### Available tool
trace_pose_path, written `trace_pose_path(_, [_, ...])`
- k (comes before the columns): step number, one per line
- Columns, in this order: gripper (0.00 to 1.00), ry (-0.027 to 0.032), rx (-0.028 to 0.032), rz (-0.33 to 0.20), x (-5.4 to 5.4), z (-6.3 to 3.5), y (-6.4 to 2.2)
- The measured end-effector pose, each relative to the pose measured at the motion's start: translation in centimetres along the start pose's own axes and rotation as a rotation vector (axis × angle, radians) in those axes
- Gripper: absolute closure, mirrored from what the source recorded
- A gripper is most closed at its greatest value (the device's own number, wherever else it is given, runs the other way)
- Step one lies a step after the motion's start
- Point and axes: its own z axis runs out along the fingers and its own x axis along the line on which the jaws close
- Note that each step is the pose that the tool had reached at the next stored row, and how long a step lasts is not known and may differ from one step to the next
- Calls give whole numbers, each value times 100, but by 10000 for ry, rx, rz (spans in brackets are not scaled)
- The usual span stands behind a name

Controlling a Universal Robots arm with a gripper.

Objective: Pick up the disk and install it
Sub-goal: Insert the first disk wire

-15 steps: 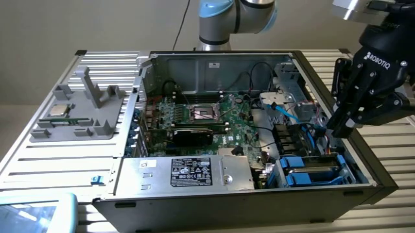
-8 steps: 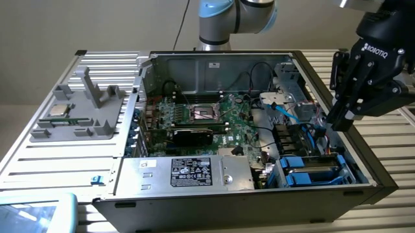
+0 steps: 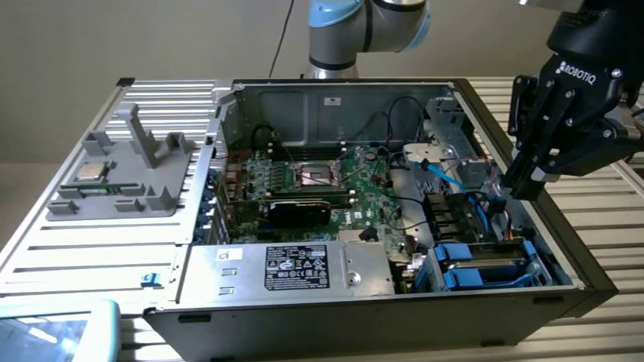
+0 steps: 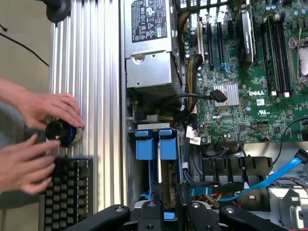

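The disk (image 3: 485, 265), silver-grey in a bright blue carrier, sits in the drive bay at the near corner of the open computer case (image 3: 563, 249), on the exterior view's right. In the wrist view the disk (image 4: 155, 143) shows its two blue carrier ends, standing edge-on in the bay beside the motherboard. My gripper (image 3: 520, 183) hangs above the case's wall on the exterior view's right, clear of the disk and a little behind the bay. Its two black fingers (image 4: 149, 211) stand apart with nothing between them, so my gripper (image 4: 171, 214) is open.
A silver power-supply box (image 3: 302, 268) fills the case's near side, next to the bay. A blue cable (image 4: 269, 175) runs across the case floor near the gripper. A grey fixture (image 3: 126, 177) holds a small chip outside the case. A person's hands (image 4: 38, 139) hold a black knob by a keyboard (image 4: 67, 192).
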Motion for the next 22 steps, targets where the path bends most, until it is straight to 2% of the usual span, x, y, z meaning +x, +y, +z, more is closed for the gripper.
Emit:
trace_pose_path(16, [75, 1, 0, 0, 0, 0, 6])
trace_pose_path(20, [75, 5, 2, -3, -11, 8, 37])
trace_pose_path(22, [75, 29, 10, -34, -45, 16, 63])
